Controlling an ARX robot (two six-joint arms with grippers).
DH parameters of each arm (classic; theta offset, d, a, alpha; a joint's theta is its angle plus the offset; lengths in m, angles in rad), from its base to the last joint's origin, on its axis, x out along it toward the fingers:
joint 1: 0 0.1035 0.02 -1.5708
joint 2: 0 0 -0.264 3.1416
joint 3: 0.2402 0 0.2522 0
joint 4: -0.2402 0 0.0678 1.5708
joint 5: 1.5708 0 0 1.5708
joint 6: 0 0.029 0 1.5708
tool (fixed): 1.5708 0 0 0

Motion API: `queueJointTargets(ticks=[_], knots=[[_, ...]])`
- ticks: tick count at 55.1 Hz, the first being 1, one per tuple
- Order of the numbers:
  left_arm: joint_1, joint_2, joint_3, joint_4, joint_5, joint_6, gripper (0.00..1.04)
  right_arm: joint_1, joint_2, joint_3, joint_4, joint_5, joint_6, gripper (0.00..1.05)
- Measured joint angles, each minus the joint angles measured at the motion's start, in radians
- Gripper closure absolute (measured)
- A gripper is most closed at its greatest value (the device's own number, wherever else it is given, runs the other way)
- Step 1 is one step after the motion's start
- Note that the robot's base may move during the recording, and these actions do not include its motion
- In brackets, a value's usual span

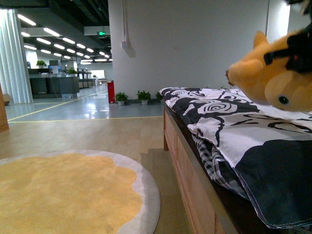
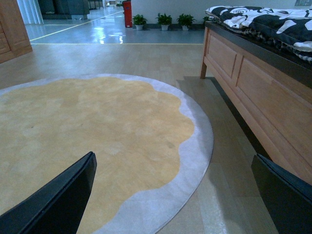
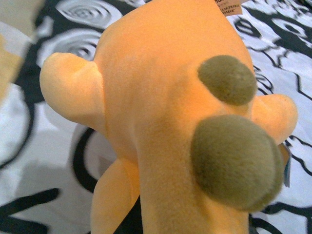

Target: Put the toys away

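An orange-yellow plush toy (image 1: pixel 275 78) with a dark eye hangs in the air above the bed at the right of the front view, and my right gripper (image 1: pixel 298 51) is shut on it from above. In the right wrist view the plush toy (image 3: pixel 161 112) fills the picture, with two olive-brown patches and a small tag, over the black-and-white quilt (image 3: pixel 29 161); the fingers are hidden behind it. My left gripper (image 2: pixel 175 195) is open low over the floor, its dark fingers (image 2: pixel 58 200) wide apart with nothing between them.
A wooden bed frame (image 1: pixel 190 180) carries a black-and-white patterned quilt (image 1: pixel 229 122). A round yellow rug (image 1: pixel 68 195) with a grey border lies on the wood floor to the left. Potted plants (image 1: pixel 144 96) and a red extinguisher (image 1: pixel 111 91) stand by the far wall.
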Motion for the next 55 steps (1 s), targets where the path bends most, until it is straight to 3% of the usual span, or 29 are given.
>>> queueJointTargets(ticks=[17, 26, 45, 55], knots=[[0.000, 0.000, 0.000, 0.000, 0.000, 0.000, 0.06, -0.097, -0.438, -0.396, 0.304, -0.309, 0.156, 0.98], [0.000, 0.000, 0.000, 0.000, 0.000, 0.000, 0.06, -0.134, -0.642, -0.592, 0.329, -0.425, 0.295, 0.98], [0.000, 0.000, 0.000, 0.000, 0.000, 0.000, 0.06, -0.151, -0.977, -0.795, 0.280, -0.454, 0.500, 0.98], [0.000, 0.000, 0.000, 0.000, 0.000, 0.000, 0.06, -0.128, -1.094, -0.871, 0.193, -0.392, 0.524, 0.98]])
